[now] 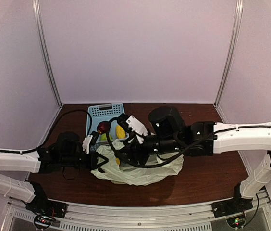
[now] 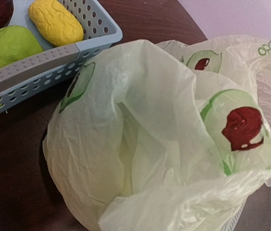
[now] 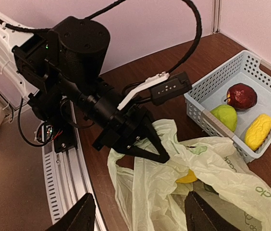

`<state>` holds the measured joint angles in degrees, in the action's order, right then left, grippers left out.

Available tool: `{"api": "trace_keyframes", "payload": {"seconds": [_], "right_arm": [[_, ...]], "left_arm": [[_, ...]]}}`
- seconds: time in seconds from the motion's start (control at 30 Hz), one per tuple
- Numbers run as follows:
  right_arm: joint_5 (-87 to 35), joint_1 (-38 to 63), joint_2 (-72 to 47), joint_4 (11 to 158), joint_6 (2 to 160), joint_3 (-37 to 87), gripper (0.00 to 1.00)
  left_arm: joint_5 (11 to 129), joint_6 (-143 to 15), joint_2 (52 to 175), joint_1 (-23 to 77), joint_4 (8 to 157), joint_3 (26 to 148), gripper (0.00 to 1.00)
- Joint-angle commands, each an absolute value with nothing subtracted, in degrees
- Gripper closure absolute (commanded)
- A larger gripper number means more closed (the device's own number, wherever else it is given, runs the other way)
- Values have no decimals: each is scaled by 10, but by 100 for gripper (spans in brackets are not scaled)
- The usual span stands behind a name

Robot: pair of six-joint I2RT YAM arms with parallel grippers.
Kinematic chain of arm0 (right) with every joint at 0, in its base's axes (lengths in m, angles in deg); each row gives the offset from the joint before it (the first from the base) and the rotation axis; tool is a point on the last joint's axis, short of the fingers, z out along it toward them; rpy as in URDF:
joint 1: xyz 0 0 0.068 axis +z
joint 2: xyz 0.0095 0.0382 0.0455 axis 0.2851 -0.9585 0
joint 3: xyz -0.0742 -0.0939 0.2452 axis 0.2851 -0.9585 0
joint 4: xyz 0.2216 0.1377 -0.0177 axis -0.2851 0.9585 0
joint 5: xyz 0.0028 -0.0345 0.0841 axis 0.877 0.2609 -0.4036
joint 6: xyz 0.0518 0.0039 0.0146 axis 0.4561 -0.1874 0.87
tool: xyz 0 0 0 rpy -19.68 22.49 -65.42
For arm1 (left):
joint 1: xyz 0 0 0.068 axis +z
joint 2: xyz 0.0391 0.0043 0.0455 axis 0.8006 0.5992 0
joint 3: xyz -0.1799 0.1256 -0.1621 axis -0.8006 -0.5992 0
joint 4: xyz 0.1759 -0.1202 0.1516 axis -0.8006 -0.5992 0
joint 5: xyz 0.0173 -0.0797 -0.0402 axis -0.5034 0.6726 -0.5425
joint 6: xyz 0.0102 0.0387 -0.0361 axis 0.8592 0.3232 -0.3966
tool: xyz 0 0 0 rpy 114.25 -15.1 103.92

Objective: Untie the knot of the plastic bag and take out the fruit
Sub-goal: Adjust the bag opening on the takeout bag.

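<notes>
Thin yellow-green film is what makes this step awkward. The plastic bag [image 3: 222,173] lies slumped on the dark worktop [image 3: 207,62], just beside the light blue basket [image 3: 207,91], with its mouth gaping open. The left claw [image 3: 148,147] is clenched on the bag's upper rim and holds that edge up. The right claw [image 3: 140,214] hangs above the opening, released, with its fingers spread wide and nothing between them.

Three pieces lie in the basket: a dark red apple [image 3: 241,95], a green fruit [image 3: 224,116] and a knobbly yellow fruit [image 3: 258,131]. Another yellow piece [image 3: 188,177] shows down inside the bag, half covered by a fold. Whether anything else lies under the film cannot be told.

The step in hand looks like the reach for that yellow piece. To do it well, the left claw should hold the rim high and taut so the mouth does not sag shut. The right claw should come down squarely over the fruit and straddle its narrower width. It should close only once both fingers are past the loose fold, or it will likely pinch film with the fruit and drag the bag along. The lift should be slow and clear the rim and the left claw before swinging towards the basket.
</notes>
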<state>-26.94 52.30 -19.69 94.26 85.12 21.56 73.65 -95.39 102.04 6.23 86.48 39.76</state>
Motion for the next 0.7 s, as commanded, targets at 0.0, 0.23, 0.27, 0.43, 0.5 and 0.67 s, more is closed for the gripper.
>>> {"api": "trace_keyframes", "payload": {"seconds": [0.0,0.23,0.27,0.43,0.5,0.67], "right_arm": [[-217,549,-232,965,866,215,37],[-128,582,-303,1043,843,292,41],[-127,586,-310,1045,838,307,41],[-153,605,-320,1012,852,329,40],[-155,616,-325,1008,855,340,39],[-144,638,-333,1008,852,376,39]], "left_arm": [[746,-955,1016,66,885,396,100],[744,-959,1013,67,882,394,100],[743,-960,1014,67,882,393,100],[742,-961,1015,67,884,391,100],[743,-962,1014,67,886,391,100],[744,-961,1014,67,886,391,100]]}}
